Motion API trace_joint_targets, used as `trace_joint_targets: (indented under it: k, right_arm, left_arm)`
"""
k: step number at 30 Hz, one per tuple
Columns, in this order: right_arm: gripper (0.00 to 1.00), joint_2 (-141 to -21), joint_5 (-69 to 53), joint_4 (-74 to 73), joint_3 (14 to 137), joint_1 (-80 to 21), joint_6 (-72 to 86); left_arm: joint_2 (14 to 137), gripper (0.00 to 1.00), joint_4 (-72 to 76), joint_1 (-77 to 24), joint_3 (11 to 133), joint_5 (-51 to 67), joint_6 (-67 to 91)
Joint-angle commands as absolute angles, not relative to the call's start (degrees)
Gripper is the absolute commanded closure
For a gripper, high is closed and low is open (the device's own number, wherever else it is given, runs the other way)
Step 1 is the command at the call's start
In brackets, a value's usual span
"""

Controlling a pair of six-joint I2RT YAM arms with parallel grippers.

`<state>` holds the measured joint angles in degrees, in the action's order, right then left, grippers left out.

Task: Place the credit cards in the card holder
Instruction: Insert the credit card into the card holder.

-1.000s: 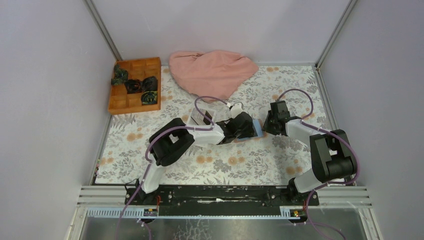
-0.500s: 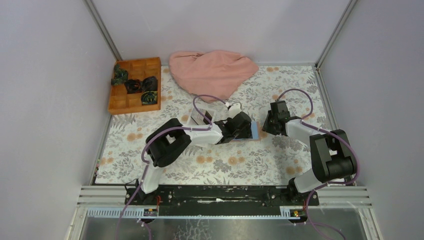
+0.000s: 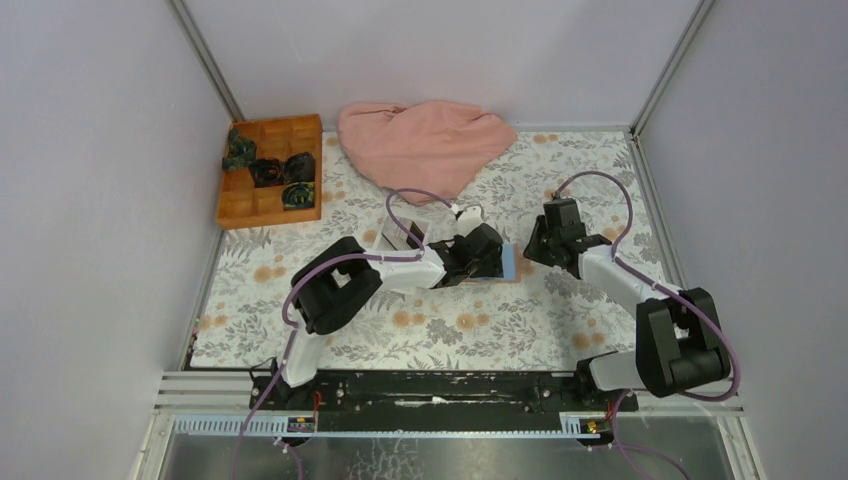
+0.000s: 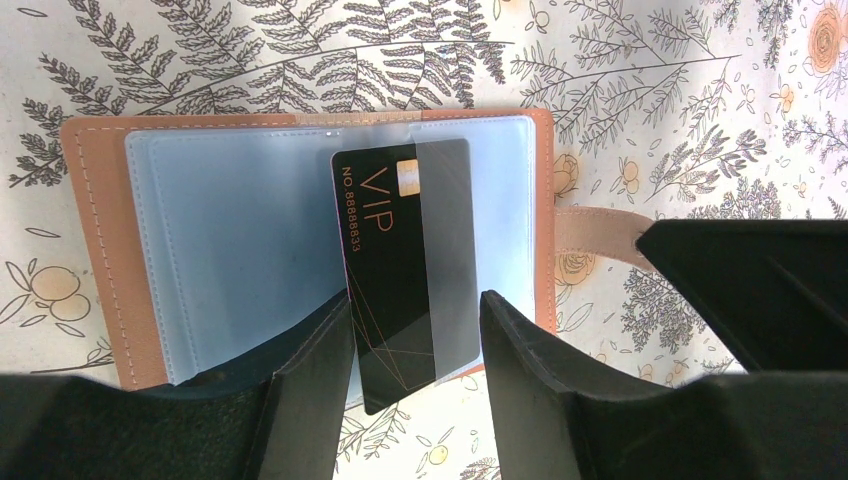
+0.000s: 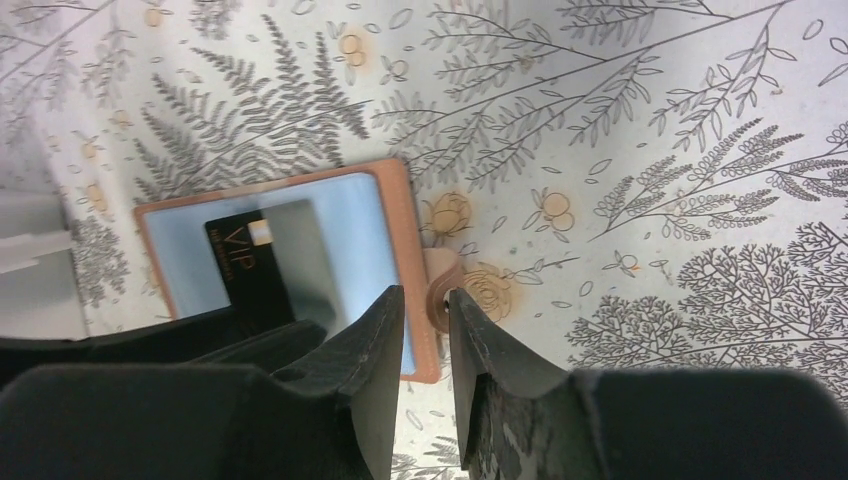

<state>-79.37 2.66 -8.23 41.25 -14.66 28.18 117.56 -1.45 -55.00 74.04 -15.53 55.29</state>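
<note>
The black VIP card [image 4: 400, 270] lies lengthwise between the two fingers of my left claw [image 4: 415, 300]. Its far end is over the pale blue plastic sleeves [image 4: 230, 250] of the card holder [image 4: 95, 250], and its near end sticks out past the holder's near edge. My left fingers stand apart, one along each long edge of the card, and I cannot tell whether they press on it or have let go. I also cannot tell whether the card's far end is inside a sleeve or only on top of one. The holder is spread open and flat on the flowered counter [image 4: 700, 100], directly under my left claw. Its closing strap [image 5: 442, 285] reaches out sideways to my right claw [image 5: 425, 295]. The strap's curled tab sits in the narrow gap between my right fingertips, and I cannot tell whether they squeeze it. Far beyond both claws a pink cloth [image 3: 420, 145] lies heaped by the back wall. Off to the left of it an orange wooden compartment box [image 3: 268, 170] holds a few dark bundles.
</note>
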Motion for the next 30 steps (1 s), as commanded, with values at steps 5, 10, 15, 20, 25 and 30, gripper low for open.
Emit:
trace_joint_targets:
  k: [5, 10, 15, 20, 25, 30]
  right_arm:
    - [0.76, -78.9, 4.6, -11.2, 46.5, -20.8, 27.7]
    - [0.90, -83.4, 4.5, -10.2, 46.4, -22.6, 27.9]
    - [0.92, -86.9, 5.1, -8.5, 45.1, -22.9, 28.0]
    - [0.93, -89.2, 5.2, -7.3, 44.1, -22.9, 28.4]
    - [0.95, -90.4, 5.9, -6.7, 43.2, -22.9, 28.8]
    - [0.95, -90.8, 5.9, -6.4, 42.6, -22.9, 29.2]
  left_arm:
    - [116.8, 0.44, -4.6, -55.2, 73.9, -17.5, 54.2]
    - [116.9, 0.44, -4.6, -55.2, 74.1, -17.5, 54.3]
    - [117.1, 0.44, -4.6, -55.1, 74.6, -17.4, 54.2]
    - [117.3, 0.44, -5.1, -55.1, 75.0, -17.7, 54.0]
    - [116.7, 0.35, -6.3, -55.1, 74.2, -19.6, 54.1]
    - [115.8, 0.34, -6.3, -55.2, 73.2, -20.9, 54.1]
